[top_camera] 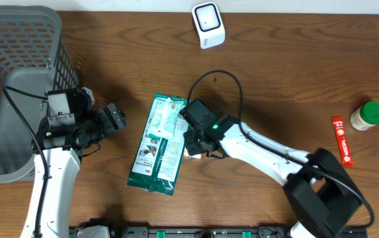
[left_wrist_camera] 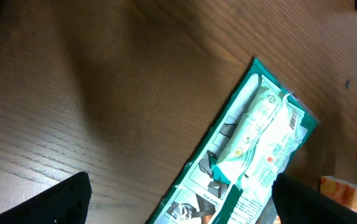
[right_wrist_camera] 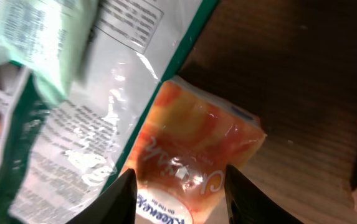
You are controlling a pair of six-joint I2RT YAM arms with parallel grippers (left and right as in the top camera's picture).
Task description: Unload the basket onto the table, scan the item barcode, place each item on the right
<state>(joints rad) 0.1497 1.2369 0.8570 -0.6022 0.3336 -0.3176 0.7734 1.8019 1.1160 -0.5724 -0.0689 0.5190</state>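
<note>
Two dark fingers (right_wrist_camera: 121,198) of the right gripper (right_wrist_camera: 178,199) stand on either side of an orange pack (right_wrist_camera: 194,155) in the right wrist view, close against its sides. Whether they pinch it or only flank it I cannot tell. The pack lies on the table (right_wrist_camera: 303,81), its left edge tucked under a green-and-white packet (right_wrist_camera: 103,93). Only this camera shows that overlap plainly. From overhead the gripper covers the pack almost wholly.

The left wrist view gives the packet's upper face, a folded white seam with a small barcode near its upper end. A corner of the orange pack also shows at the lower right. The left gripper (left_wrist_camera: 179,190) is spread wide above the wood, beside the packet's left edge.

From overhead, the packet lies mid-table between the two grippers. A grey mesh basket (top_camera: 40,26) stands at the far left. The left arm crosses its near corner, and only its grey floor shows. A white scanner (top_camera: 208,25) sits at the far edge, well apart from the pack. At the far right are a red stick packet (top_camera: 341,140) and a green-capped bottle (top_camera: 368,116), its contents unclear.
</note>
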